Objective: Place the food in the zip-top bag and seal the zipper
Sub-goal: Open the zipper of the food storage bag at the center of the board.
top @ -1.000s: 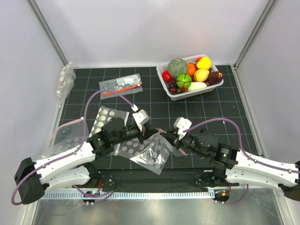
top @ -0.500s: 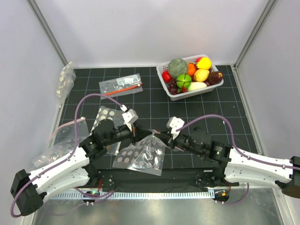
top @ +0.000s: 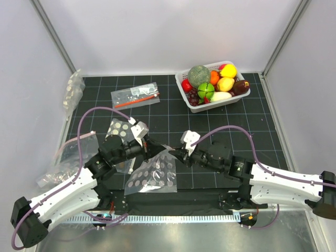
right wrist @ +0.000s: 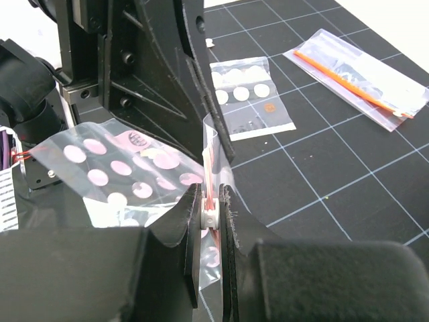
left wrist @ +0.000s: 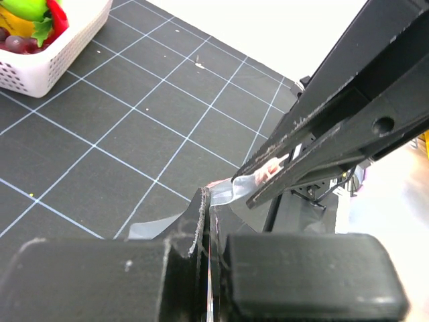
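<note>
We log the zip-top bag [top: 155, 173], pinched between both claws, as thin clear plastic film: glossy, crinkled, printed with flat white dots. Its zipper [right wrist: 210, 171], rising out of the right claw [right wrist: 209, 201], reads as a smooth pink plastic strip. The fingers [right wrist: 191, 228] of that claw are matt black hard plastic, with rough, fuzzy edges. Left claw [left wrist: 206, 221]: same matt black, edge scuffed pale. Under both claws the table [top: 262, 115] carries a matt black mat with fine pale grid lines. Well beyond the right claw, a white moulded-plastic lattice basket [top: 202, 107] holds glossy food [top: 206, 90].
</note>
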